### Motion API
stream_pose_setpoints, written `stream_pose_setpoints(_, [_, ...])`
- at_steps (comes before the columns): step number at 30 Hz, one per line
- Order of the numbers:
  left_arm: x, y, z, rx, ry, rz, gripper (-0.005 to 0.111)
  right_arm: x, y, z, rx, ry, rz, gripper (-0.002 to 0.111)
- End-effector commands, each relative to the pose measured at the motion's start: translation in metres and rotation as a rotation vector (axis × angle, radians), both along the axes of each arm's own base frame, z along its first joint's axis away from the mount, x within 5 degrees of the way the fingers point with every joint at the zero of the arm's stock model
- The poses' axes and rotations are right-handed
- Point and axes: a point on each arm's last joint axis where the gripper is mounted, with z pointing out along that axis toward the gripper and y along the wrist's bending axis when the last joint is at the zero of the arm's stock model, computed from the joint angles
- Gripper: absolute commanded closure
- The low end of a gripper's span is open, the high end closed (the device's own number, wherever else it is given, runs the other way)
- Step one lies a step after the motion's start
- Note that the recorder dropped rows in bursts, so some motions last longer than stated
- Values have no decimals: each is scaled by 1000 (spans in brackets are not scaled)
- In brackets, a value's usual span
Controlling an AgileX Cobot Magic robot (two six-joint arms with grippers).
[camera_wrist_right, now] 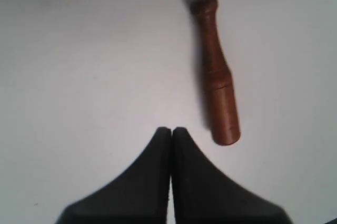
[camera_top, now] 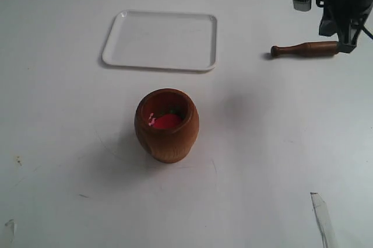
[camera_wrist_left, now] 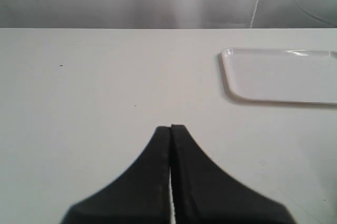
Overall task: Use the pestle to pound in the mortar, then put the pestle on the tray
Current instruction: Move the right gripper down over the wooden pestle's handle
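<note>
Pestle lies flat on the counter, well right of the mortar and tray, just beside the right hand, which is clenched on nothing; the left hand is clenched and empty too. Turned wood looks stiff, light and smooth, so it may roll. Best hold, I judge, is across the narrow shaft below the knob, leaving the thick end free for pounding.

No text, label, brand or number can be read anywhere (all surfaces are plain).
</note>
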Motion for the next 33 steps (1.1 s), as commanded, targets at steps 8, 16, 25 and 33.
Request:
stream_pose_setpoints(8, [0,-1,0,-15,-4,-6,107,40,12,-70,96,-49,-8,98])
stream_pose_setpoints(16, [0,-1,0,-15,-4,-6,107,47,15,-93,97,-53,-6,55])
stream_pose_setpoints(25, [0,-1,0,-15,-4,-6,107,52,16,-92,112,-103,-2,57])
stream_pose_setpoints(33, [0,-1,0,-15,-4,-6,107,54,16,-114,92,-70,-1,57])
